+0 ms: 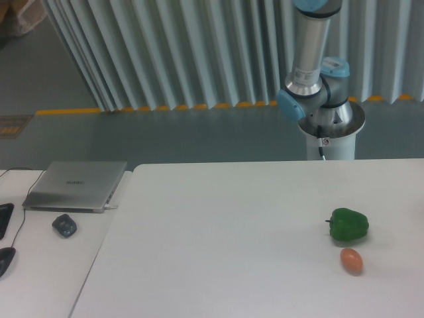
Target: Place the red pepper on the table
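White table (218, 232), green pepper (348, 224) near right edge

Silver-grey arm (310, 46), light-blue joint caps

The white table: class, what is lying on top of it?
On the table lie a green pepper and, just in front of it, a small orange egg-shaped thing. No red pepper shows; the arm's tool is out of view.
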Motion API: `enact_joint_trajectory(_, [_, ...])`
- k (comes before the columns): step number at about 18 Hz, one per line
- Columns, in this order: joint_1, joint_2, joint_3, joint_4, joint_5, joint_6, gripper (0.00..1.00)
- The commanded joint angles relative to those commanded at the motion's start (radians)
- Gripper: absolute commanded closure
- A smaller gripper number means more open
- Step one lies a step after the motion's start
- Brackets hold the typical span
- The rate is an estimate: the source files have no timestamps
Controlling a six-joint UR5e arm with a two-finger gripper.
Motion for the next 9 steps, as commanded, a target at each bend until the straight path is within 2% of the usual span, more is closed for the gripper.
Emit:
enact_joint_trajectory(4, [0.009, -0.084, 0.057, 0.067, 0.0, -0.017, 0.0])
enact_joint_trajectory(9, [0.009, -0.169, 0.133, 0.137, 0.0, -0.109, 0.0])
